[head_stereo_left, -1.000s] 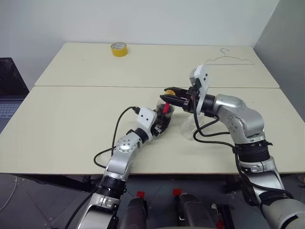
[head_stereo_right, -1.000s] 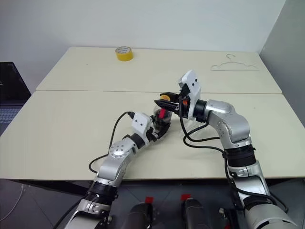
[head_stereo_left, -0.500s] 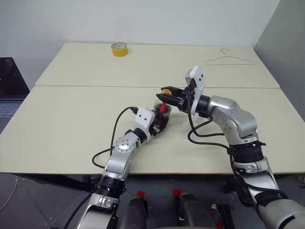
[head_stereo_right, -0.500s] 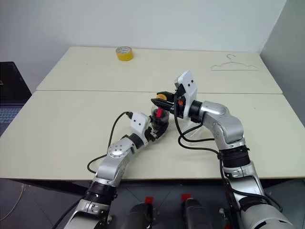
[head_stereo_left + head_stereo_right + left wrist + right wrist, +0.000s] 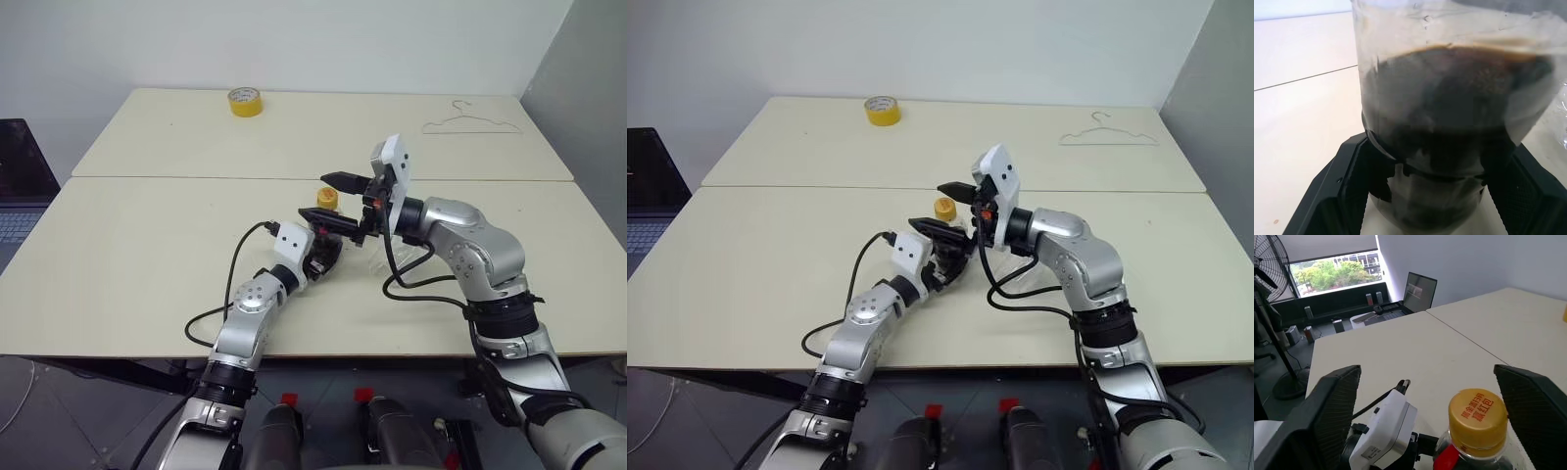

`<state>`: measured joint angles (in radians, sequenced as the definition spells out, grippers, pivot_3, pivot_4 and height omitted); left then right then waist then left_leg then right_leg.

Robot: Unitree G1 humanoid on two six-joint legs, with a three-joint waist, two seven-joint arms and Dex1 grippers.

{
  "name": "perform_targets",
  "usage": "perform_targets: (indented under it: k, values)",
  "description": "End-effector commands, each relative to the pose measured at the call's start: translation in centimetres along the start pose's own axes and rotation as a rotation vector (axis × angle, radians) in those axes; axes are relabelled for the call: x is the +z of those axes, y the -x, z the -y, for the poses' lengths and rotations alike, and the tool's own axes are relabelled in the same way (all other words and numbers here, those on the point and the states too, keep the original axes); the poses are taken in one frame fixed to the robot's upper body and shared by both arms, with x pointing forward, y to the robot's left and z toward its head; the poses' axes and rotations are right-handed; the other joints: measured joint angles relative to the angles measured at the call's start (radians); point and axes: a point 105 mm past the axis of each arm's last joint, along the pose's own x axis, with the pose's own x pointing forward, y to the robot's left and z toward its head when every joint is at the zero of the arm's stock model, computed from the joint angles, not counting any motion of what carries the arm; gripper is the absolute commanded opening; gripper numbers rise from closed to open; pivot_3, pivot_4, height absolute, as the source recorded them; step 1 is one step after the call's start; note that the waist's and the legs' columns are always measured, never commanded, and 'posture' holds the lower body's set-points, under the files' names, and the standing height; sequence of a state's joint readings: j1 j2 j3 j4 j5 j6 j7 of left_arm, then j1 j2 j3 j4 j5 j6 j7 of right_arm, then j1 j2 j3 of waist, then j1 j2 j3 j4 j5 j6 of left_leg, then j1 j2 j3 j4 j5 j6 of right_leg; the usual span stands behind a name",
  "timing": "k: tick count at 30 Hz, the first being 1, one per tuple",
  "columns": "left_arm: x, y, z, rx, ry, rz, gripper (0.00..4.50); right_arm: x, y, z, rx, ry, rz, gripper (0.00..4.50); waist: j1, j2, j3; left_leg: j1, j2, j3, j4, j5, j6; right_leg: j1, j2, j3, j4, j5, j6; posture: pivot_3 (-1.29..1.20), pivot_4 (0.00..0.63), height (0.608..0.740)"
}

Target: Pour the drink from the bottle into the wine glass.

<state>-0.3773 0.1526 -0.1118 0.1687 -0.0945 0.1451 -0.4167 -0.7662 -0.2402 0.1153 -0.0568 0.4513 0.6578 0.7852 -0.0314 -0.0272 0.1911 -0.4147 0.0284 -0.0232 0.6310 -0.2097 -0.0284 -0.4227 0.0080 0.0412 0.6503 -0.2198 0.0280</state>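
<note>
Beige tabletop [image 5: 147, 245], with a dark laptop [image 5: 20, 186] at the far left edge and a yellow tape roll [image 5: 244, 100] at the back. Near the middle, left gripper [image 5: 328, 257] pinching the lower body of the bottle [image 5: 1449, 98], upright, with dark brown drink [image 5: 1449, 112] inside and yellow cap [image 5: 326, 197] still on. Right gripper [image 5: 338, 201] spread wide, one finger on each side of the cap, not touching. Wine glass [image 5: 377, 259] just right of the bottle, under the right arm; upright or lying, cannot tell. Wire hanger [image 5: 472, 120] at back right

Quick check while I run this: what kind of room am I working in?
Probably an office or lab: pale tables pushed together, a laptop, a standing fan, and a window onto trees and buildings.
</note>
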Motion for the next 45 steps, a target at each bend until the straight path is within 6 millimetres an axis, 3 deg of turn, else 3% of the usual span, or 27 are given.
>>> perform_targets:
  k: [1, 11, 24, 35, 45]
  values:
    - [0.6, 0.0, -0.4, 0.019, -0.011, 0.019, 3.27, 2.0, -0.2, -0.8, 0.031, 0.074, 0.047, 4.47, 0.000, 0.000, 0.000, 0.000, 0.000, 0.000, 0.000, 0.000, 0.000, 0.000, 0.000, 0.000, 0.000, 0.000, 0.000, 0.00, 0.150, 0.740]
    - [0.6, 0.0, -0.4, 0.020, -0.010, 0.018, 3.27, 2.6, 0.2, 2.1, -0.217, 0.094, 0.038, 4.47, 0.000, 0.000, 0.000, 0.000, 0.000, 0.000, 0.000, 0.000, 0.000, 0.000, 0.000, 0.000, 0.000, 0.000, 0.000, 0.00, 0.150, 0.740]
    - [0.6, -0.2, -0.3, 0.018, -0.009, 0.019, 3.27, 1.6, -2.0, 1.9, -0.341, 0.036, 0.029, 4.47, 0.000, 0.000, 0.000, 0.000, 0.000, 0.000, 0.000, 0.000, 0.000, 0.000, 0.000, 0.000, 0.000, 0.000, 0.000, 0.00, 0.150, 0.740]
    - [0.5, -0.1, -0.4, 0.025, -0.008, 0.018, 3.27, 0.1, -1.5, 3.7, -0.437, 0.045, -0.030, 4.47, 0.000, 0.000, 0.000, 0.000, 0.000, 0.000, 0.000, 0.000, 0.000, 0.000, 0.000, 0.000, 0.000, 0.000, 0.000, 0.00, 0.150, 0.740]
    - [0.5, -0.1, -0.6, 0.026, -0.012, 0.019, 3.27, 0.4, -1.1, 3.9, -0.438, 0.020, -0.008, 4.47, 0.000, 0.000, 0.000, 0.000, 0.000, 0.000, 0.000, 0.000, 0.000, 0.000, 0.000, 0.000, 0.000, 0.000, 0.000, 0.00, 0.150, 0.740]
